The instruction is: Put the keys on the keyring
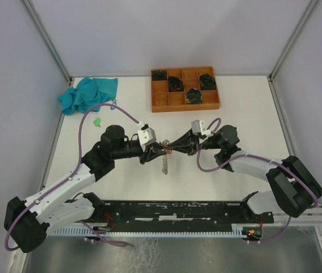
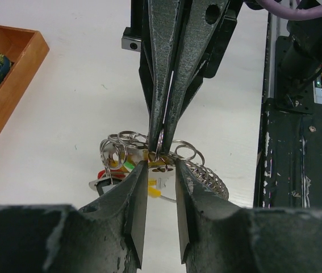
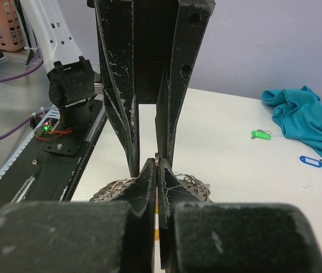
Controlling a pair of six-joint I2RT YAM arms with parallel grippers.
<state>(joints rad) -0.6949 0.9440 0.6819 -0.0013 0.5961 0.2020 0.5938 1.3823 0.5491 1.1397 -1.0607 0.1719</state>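
Note:
My two grippers meet nose to nose above the table's middle. My right gripper is shut on a thin metal keyring. Under it hangs a bundle of linked keyrings with small tagged keys. A yellow tag and red and green tags show in that cluster. My left gripper is open, its jaws standing either side of the pinched ring and the tags. A loose green-tagged key and a blue-tagged key lie on the table by the cloth.
An orange compartment tray holding black coiled bundles stands at the back centre. A teal cloth lies at the back left. A black rail runs along the near edge.

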